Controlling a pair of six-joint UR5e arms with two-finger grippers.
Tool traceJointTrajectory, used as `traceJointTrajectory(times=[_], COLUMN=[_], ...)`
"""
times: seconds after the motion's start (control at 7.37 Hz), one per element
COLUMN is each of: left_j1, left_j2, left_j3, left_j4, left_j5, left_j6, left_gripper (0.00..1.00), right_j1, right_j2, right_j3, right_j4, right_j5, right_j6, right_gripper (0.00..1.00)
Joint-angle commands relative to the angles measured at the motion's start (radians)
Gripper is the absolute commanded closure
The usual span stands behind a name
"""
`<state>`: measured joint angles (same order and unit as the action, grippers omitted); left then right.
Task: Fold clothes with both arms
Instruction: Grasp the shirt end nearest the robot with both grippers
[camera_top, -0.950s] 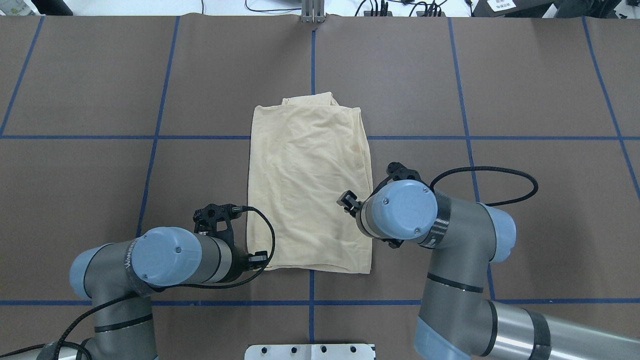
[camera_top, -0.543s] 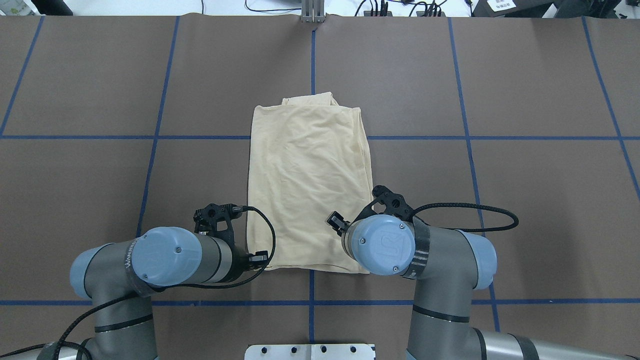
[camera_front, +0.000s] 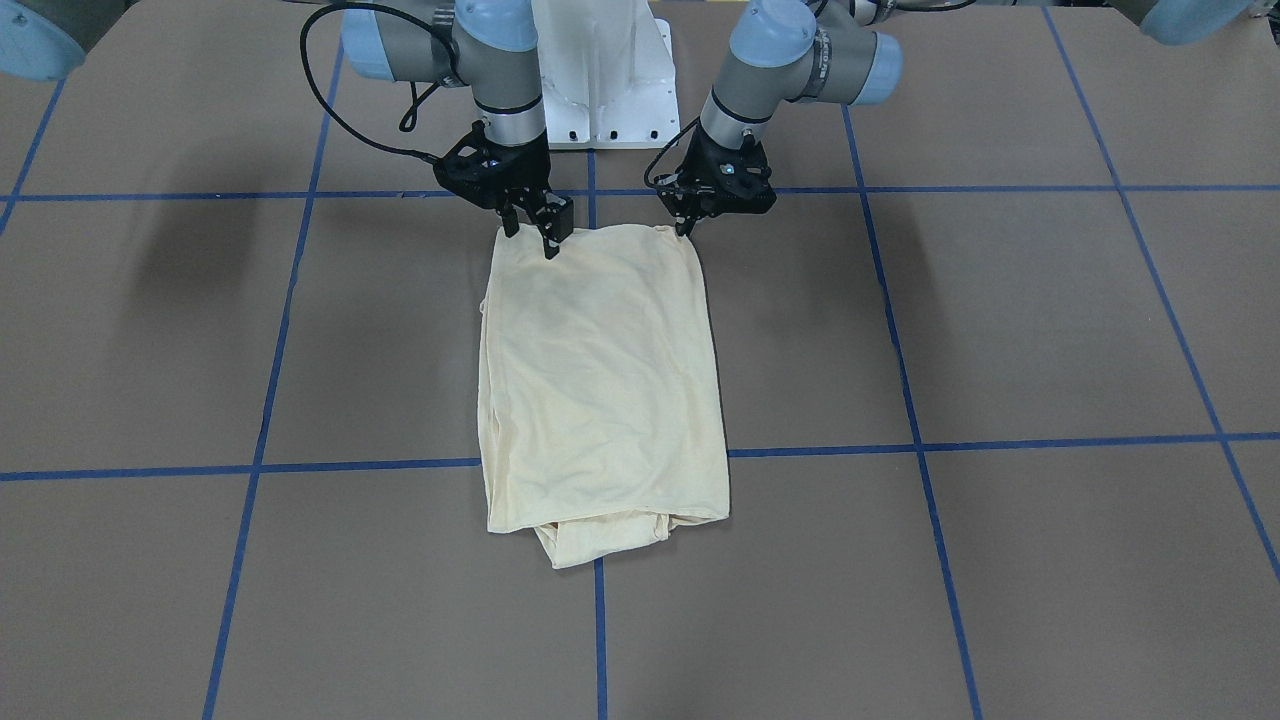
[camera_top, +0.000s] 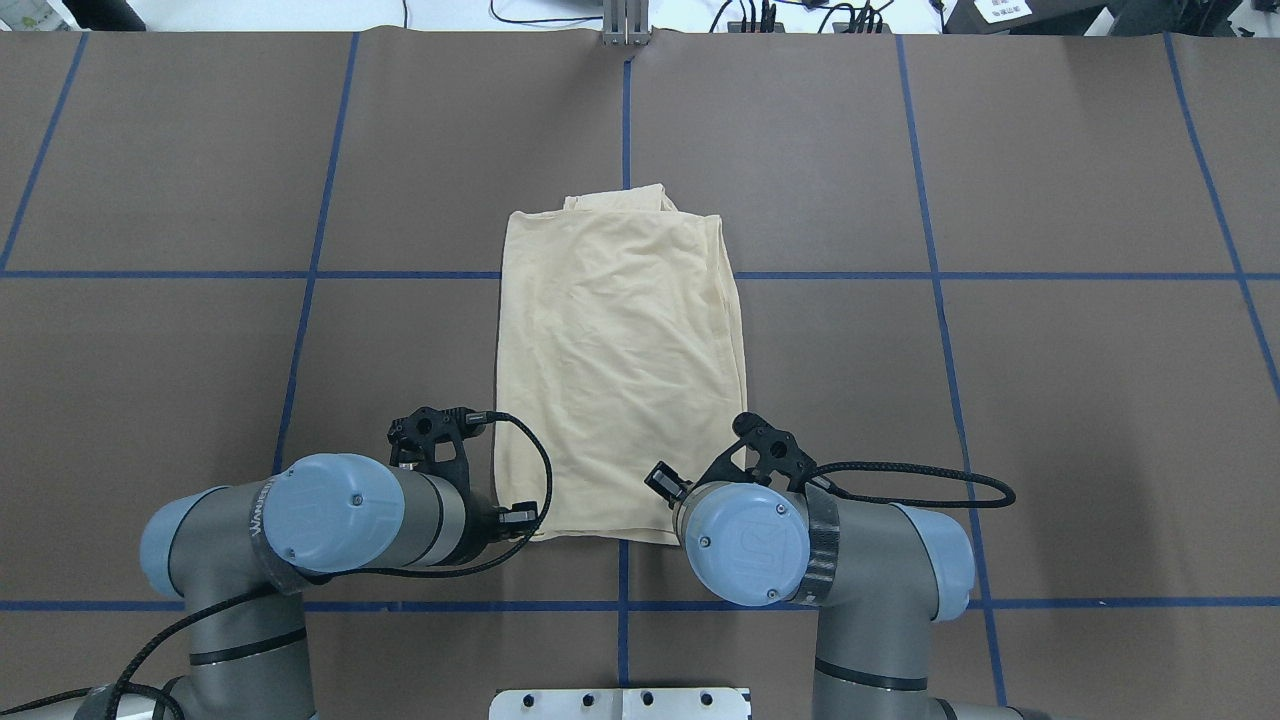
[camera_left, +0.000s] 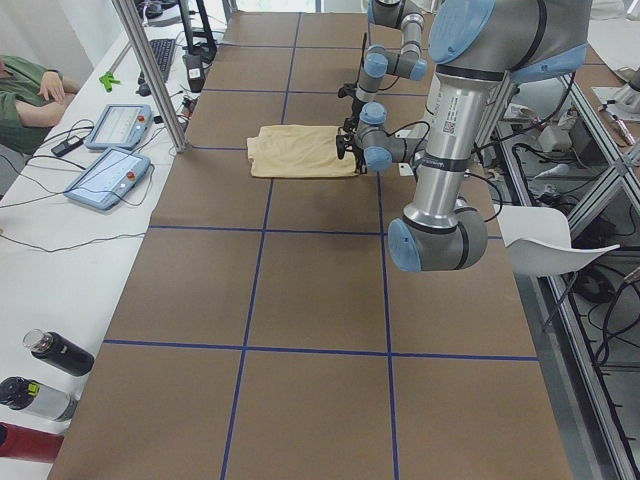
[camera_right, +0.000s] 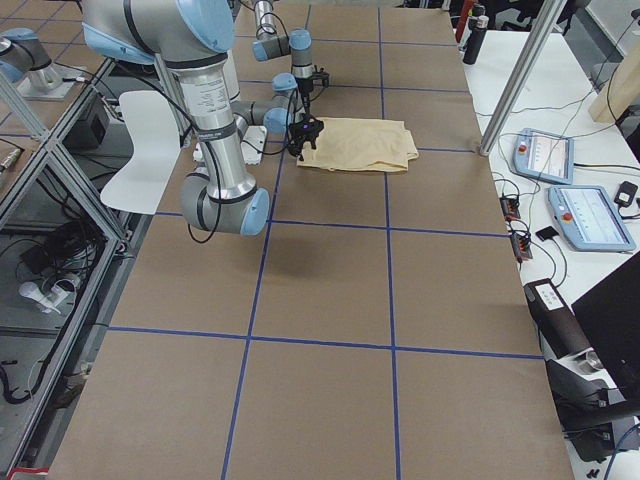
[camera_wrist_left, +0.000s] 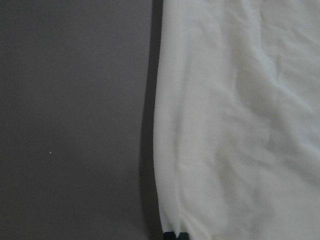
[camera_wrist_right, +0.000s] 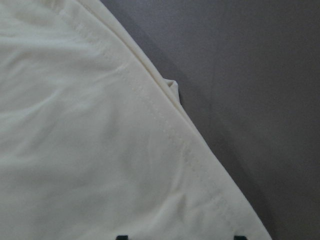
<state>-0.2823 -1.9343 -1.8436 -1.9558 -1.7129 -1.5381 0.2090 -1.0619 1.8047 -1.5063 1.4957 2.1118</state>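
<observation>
The cream-yellow T-shirt (camera_top: 620, 370) lies folded into a long rectangle in the middle of the table, plain side up; the print and label are hidden. It also shows in the front view (camera_front: 600, 390). My left gripper (camera_front: 686, 228) is pinched on the shirt's near-left corner; in the left wrist view its tips (camera_wrist_left: 175, 235) sit close together on the fabric edge (camera_wrist_left: 240, 125). My right gripper (camera_front: 531, 233) is open, just over the near-right corner; in the right wrist view (camera_wrist_right: 181, 236) its tips stand wide apart above the hemmed fabric (camera_wrist_right: 90, 150). In the overhead view both wrists hide the grippers.
The brown table (camera_top: 1050, 400) carries a blue tape grid. The white pedestal base (camera_front: 600, 90) stands on my side of the shirt's near edge. A metal post (camera_top: 625, 25) stands at the far edge. A side table with control tablets (camera_left: 105, 180) and bottles (camera_left: 55, 352) runs along the far side.
My right arm has drawn back along the shirt's right edge toward the robot, to the near-right corner. The left arm and the shirt have not moved.
</observation>
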Motion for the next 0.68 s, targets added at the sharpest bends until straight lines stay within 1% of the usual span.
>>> traceJointTrajectory(times=[0.0, 0.14, 0.27, 0.54], left_j1=[0.000, 0.000, 0.000, 0.000], left_j2=[0.000, 0.001, 0.001, 0.001], left_j3=[0.000, 0.000, -0.006, -0.009], left_j4=[0.000, 0.000, 0.002, 0.003], left_j5=[-0.001, -0.001, -0.001, -0.001], left_j6=[-0.001, -0.001, -0.001, -0.001], left_gripper=[1.00, 1.00, 1.00, 1.00], right_j1=[-0.013, -0.011, -0.011, -0.011], right_j2=[0.000, 0.005, 0.014, 0.016], right_j3=[-0.018, -0.022, -0.027, -0.030], right_j4=[0.000, 0.000, 0.000, 0.000], right_j5=[-0.005, -0.006, -0.021, -0.029], right_j6=[0.002, 0.004, 0.013, 0.080], right_gripper=[0.23, 0.25, 0.48, 1.00])
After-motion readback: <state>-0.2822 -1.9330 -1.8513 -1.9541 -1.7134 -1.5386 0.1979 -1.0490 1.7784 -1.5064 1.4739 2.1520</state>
